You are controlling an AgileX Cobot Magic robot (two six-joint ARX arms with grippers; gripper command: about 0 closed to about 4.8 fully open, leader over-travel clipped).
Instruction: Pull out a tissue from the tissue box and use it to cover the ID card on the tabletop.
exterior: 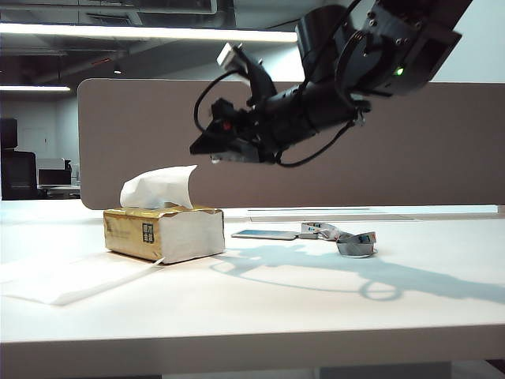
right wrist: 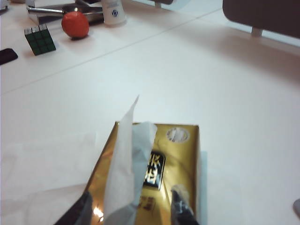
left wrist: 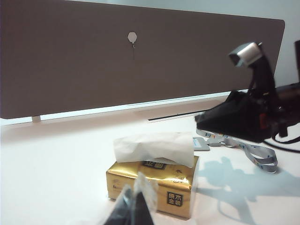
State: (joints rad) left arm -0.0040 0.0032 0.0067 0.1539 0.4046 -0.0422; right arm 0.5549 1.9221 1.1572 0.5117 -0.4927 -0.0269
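Observation:
The gold tissue box [exterior: 162,233] lies on the white tabletop [exterior: 316,300], with a white tissue [exterior: 158,188] standing up out of its top. My right gripper [exterior: 203,145] hangs in the air above and just right of the tissue, apart from it. Seen from the right wrist, it [right wrist: 130,211] is open, with the tissue [right wrist: 124,164] rising between its fingers [right wrist: 183,208] over the box [right wrist: 176,159]. The pale ID card [exterior: 264,234] lies flat right of the box, clipped to its lanyard [exterior: 351,238]. My left gripper [left wrist: 133,206] is shut and empty, in front of the box [left wrist: 154,180].
A long flat white sheet [exterior: 71,276] lies at the box's front left. The brown partition panel [exterior: 355,166] stands behind. Far off in the right wrist view are a puzzle cube [right wrist: 40,40], a red ball [right wrist: 75,24] and a white bottle [right wrist: 114,11].

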